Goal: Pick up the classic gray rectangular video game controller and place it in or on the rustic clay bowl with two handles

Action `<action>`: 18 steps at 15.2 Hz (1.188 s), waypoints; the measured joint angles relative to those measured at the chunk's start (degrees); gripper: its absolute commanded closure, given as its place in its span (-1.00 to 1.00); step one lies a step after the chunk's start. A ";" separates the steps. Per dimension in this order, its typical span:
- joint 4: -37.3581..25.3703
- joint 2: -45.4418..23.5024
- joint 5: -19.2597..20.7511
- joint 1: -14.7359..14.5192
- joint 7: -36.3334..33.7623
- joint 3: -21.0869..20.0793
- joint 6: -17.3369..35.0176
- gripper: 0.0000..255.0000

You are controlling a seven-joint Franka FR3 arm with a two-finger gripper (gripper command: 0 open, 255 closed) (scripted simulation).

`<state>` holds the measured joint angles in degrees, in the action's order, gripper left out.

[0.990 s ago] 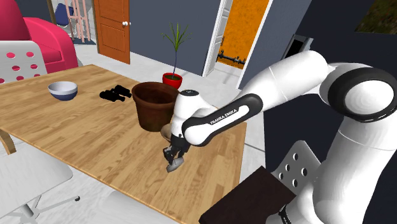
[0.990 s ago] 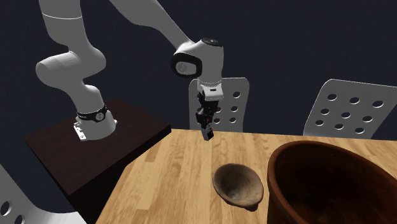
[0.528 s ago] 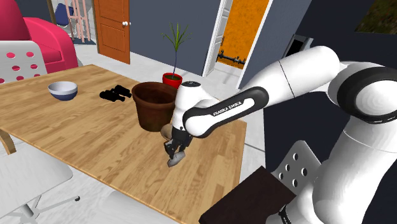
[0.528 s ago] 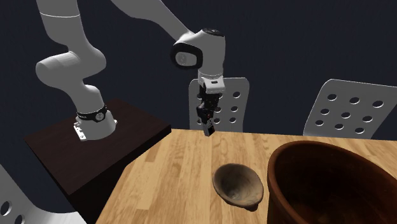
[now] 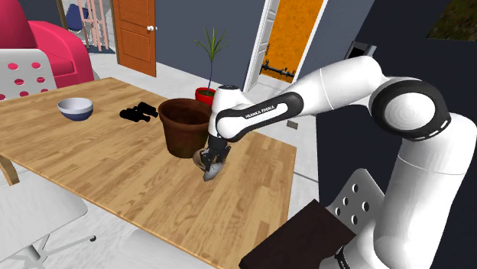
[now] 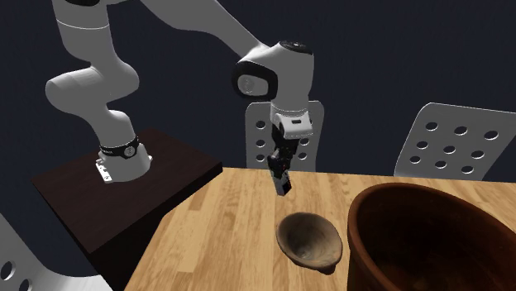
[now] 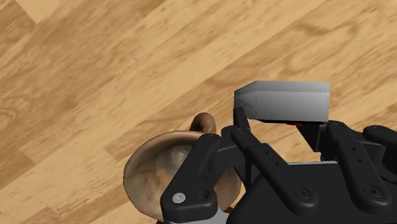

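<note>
Moved: arm swung, carrying the jaws across the bench [image 5: 92, 160] toward the clay bowl [image 6: 308, 240].
Jaws: clamped on the gray controller [image 7: 283, 100], held clear above the bench.
Bowl: below and to one side of the jaws, not yet under them.
Next: centre over bowl, lower close, then release so it doesn't bounce out.
Hidden: bowl's second handle, behind the hand; controller's buttons unreadable.

Gray controller [image 7: 283, 100], mottled brown bowl [image 6: 308, 240], black hand [image 7: 284, 125], plank-grained light wood table [image 5: 115, 160]
</note>
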<state>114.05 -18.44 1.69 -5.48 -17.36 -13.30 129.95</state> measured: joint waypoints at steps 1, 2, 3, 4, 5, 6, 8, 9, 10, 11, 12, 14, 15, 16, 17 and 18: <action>-2.09 -1.53 0.23 0.65 1.09 0.51 -0.61 1.00; -4.17 -3.00 0.47 1.14 1.95 0.94 -1.28 1.00; -5.96 -3.94 0.56 1.71 2.90 1.30 -2.17 1.00; -7.78 -5.11 0.67 2.25 3.81 1.67 -2.84 1.00; -10.09 -6.48 0.87 2.44 4.26 1.93 -3.83 1.00; -12.47 -8.06 1.05 2.86 5.06 2.27 -4.63 1.00; -17.09 -10.80 1.26 3.81 6.75 2.90 -6.61 1.00; -19.82 -12.26 1.35 4.27 7.60 3.19 -7.89 1.00; -22.25 -13.64 1.43 4.70 8.42 3.46 -8.98 1.00; -25.92 -15.96 1.61 5.07 9.25 3.80 -10.32 1.00; -27.24 -17.04 1.70 5.20 9.53 3.96 -10.61 1.00; -27.59 -17.92 1.79 5.25 9.71 4.06 -10.10 1.00; -27.65 -18.41 1.85 5.26 9.77 4.11 -9.67 1.00; -28.08 -19.10 1.92 5.21 9.78 4.17 -9.43 1.00; -27.76 -19.43 1.96 5.21 9.78 4.20 -8.80 1.00; -27.37 -19.74 2.02 5.18 9.73 4.24 -8.09 1.00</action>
<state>86.67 -38.18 3.71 -0.30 -7.62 -9.06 121.87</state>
